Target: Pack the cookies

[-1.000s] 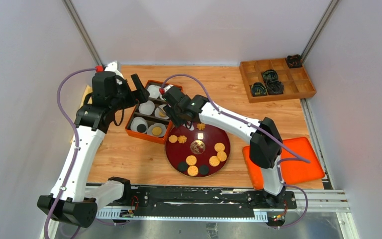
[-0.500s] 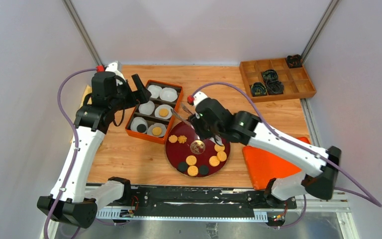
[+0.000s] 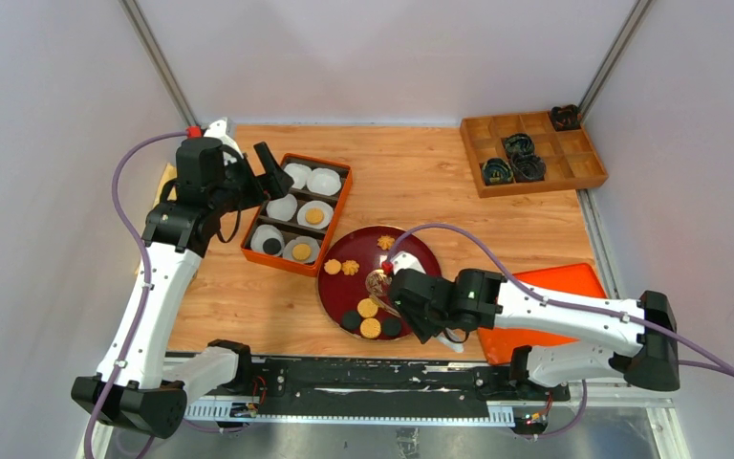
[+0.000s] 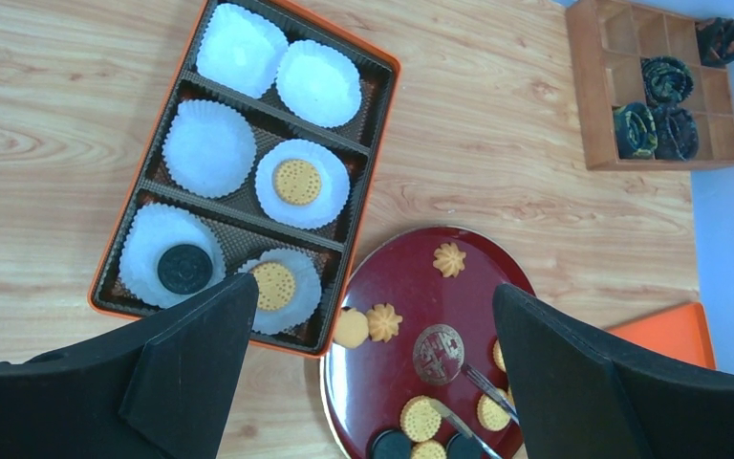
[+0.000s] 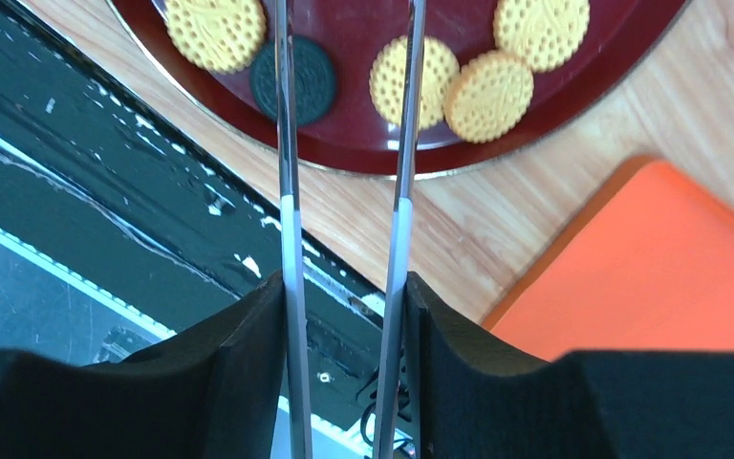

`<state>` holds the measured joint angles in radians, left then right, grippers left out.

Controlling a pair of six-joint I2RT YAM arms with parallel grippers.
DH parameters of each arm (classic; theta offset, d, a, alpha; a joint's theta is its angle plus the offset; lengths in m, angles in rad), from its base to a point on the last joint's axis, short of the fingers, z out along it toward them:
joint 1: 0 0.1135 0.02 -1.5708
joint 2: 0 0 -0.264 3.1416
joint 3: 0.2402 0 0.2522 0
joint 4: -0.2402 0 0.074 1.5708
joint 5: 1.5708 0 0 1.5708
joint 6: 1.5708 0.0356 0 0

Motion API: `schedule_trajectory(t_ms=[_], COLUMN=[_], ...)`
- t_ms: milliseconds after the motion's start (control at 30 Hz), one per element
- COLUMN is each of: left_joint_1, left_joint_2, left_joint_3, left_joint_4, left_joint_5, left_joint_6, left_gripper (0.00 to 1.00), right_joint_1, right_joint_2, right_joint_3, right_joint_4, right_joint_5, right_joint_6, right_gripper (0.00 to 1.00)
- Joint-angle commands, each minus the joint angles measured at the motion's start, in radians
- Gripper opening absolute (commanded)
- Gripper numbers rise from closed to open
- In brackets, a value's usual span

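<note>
- In the top view, we are seeing our left hand [image 3: 260, 175] hovering, fingers spread, by the far left corner of the orange box [image 3: 277, 263] on the worktop [image 3: 420, 182].
- Our right hand [image 3: 399, 301] is pinching a pair of metal tweezers [image 3: 382, 289] and reaching over the near side of the dark red plate [image 3: 358, 247], where most of the cookies [image 3: 369, 308] are lying.
- Through the left wrist camera, we are looking down between widely parted fingers [image 4: 182, 373]. Three of the box's white paper cups [image 4: 210, 148] are each holding one biscuit: two golden and one black cookie [image 4: 183, 269]. Flower-shaped cookies [image 4: 449, 258] are lying on the plate's far half.
- Through the right wrist camera, we are finding the tweezers' prongs [image 5: 287, 143] standing apart with nothing between them. One is crossing a black cookie [image 5: 311, 81], the other a golden cookie [image 5: 435, 76]. The orange lid [image 5: 650, 268] is lying near the plate.
</note>
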<state>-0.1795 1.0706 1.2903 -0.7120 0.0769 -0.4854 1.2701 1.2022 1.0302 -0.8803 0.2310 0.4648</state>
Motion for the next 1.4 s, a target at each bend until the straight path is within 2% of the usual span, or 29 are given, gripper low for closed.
schedule_trajectory(t_ms=[0, 233, 567, 833, 1100, 1367], left_joint_1=[-0.002, -0.002, -0.002, -0.002, -0.002, -0.002], left_joint_2=[-0.023, -0.040, -0.038, -0.050, -0.057, -0.065], left_joint_3=[0.004, -0.008, -0.025, -0.035, -0.026, -0.025], left_joint_4=[0.010, 0.009, 0.011, 0.011, 0.000, -0.004], left_joint_5=[0.026, 0.027, 0.037, 0.029, 0.016, 0.006], left_joint_6=[-0.005, -0.008, -0.020, -0.014, -0.003, -0.002], left_gripper=[1.00, 1.00, 1.00, 1.00, 1.00, 1.00], right_joint_1=[0.027, 0.092, 0.175, 0.175, 0.170, 0.106], right_joint_2=[-0.064, -0.074, -0.042, 0.048, 0.108, 0.177], right_joint_3=[-0.044, -0.006, 0.062, 0.070, 0.126, 0.159], right_joint_4=[-0.088, -0.228, -0.327, -0.242, -0.206, -0.164], right_joint_5=[0.033, 0.051, 0.043, 0.055, 0.060, 0.026], right_joint_6=[0.115, 0.148, 0.157, 0.125, 0.084, 0.058], right_gripper=[0.47, 0.47, 0.47, 0.51, 0.51, 0.50])
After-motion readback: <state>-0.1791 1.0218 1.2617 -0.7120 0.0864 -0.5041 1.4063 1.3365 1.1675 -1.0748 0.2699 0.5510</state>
